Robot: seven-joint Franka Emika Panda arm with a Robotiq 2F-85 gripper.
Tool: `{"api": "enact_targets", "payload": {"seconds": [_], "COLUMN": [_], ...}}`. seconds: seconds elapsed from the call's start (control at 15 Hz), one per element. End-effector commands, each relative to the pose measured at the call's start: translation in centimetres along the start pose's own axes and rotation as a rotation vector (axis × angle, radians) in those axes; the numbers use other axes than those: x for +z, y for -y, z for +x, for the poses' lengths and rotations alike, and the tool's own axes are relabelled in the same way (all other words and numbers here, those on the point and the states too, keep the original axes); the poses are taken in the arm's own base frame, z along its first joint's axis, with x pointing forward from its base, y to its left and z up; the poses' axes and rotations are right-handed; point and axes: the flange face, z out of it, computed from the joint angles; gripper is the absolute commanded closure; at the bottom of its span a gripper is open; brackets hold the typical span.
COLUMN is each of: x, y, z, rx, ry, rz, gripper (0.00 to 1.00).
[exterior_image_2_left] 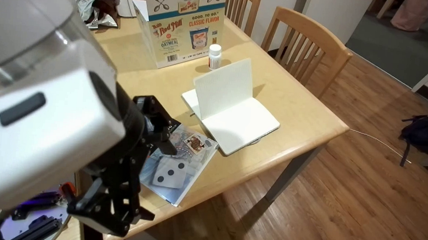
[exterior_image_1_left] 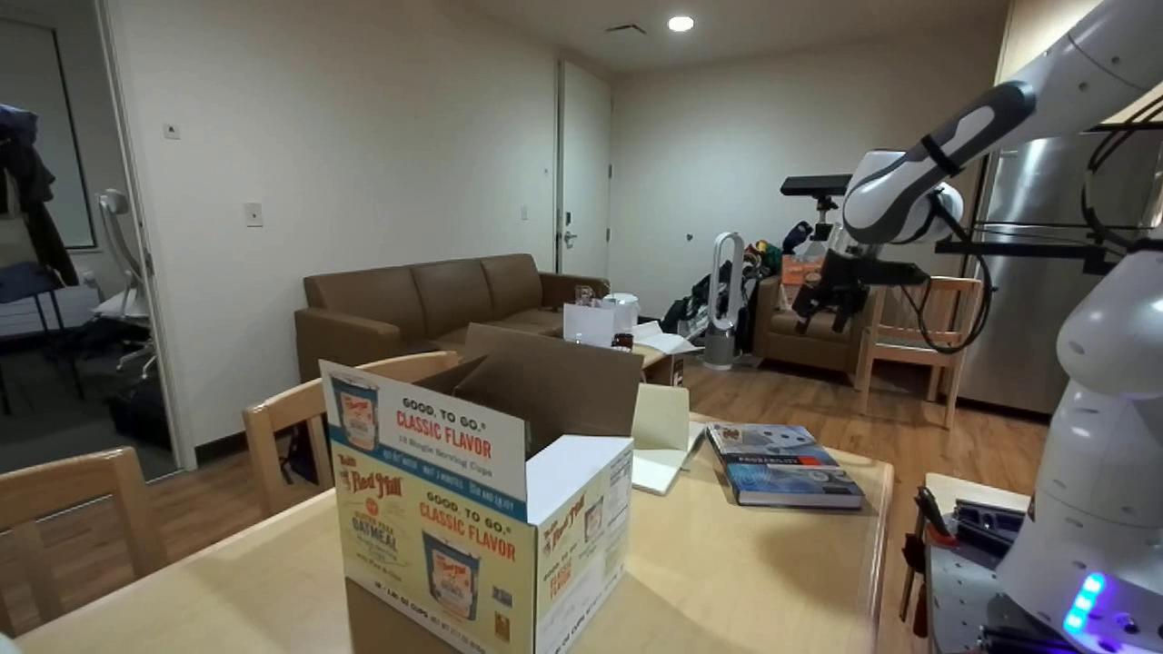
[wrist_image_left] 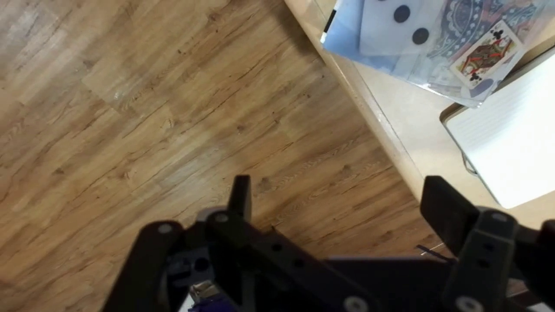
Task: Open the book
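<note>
The book (exterior_image_1_left: 786,472) is closed and lying flat by the counter's (exterior_image_1_left: 718,563) corner nearest the arm's base (exterior_image_1_left: 1072,509), and the tool (wrist_image_left: 336,197) hangs well above with its fingers (wrist_image_left: 446,212) spread apart, nothing between them. The wrist view has mostly floor (wrist_image_left: 195,143) under it, so dropping straight down from here probably misses the book or bangs a finger on the counter's edge. Worst one imo: the cover looks glossy, so a fingertip pressing on it instead of hooking under could skid the whole thing, and one book corner sits right by that edge (gravity does the rest). I can't tell which side the spine's on; pick wrong and you'd likely just lift the lot.

Room-wise: the open notebook (exterior_image_2_left: 240,127) is just beside the book, toward the next corner along that edge, pages standing up, so a cover swinging that way could snag it. Farther in, the cardboard box (exterior_image_2_left: 184,31) and white bottle (exterior_image_2_left: 214,59) are well apart from the book. Past the edge it's just air, so I'd sneak in from there.
</note>
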Motion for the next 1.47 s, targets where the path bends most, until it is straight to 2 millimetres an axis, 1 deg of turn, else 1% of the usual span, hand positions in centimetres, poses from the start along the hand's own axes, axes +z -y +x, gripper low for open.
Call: {"api": "enact_targets", "payload": {"seconds": [0.0,0.27,0.33,0.6,0.73,1.0,1.27,1.4], "x": [2.5,4.8,5.2,7.2,8.2,10.6,12.9,14.0], "y": [-1.7,-2.4,-2.7,-4.1,-4.6,-4.5,-3.2,-2.9], "z": [-2.0,-4.8,-4.4,-5.6,-6.2,-7.5,-9.2,-10.0], "rx": [0.103,0.196,0.209,0.220,0.183,0.132,0.113,0.107], "ry": [0.027,0.116,0.137,0.177,0.196,0.220,0.266,0.292], "rz": [0.007,0.048,0.059,0.072,0.118,0.245,0.331,0.347], "gripper": [0.00,0.00,0.00,0.00,0.00,0.00,0.00,0.00]}}
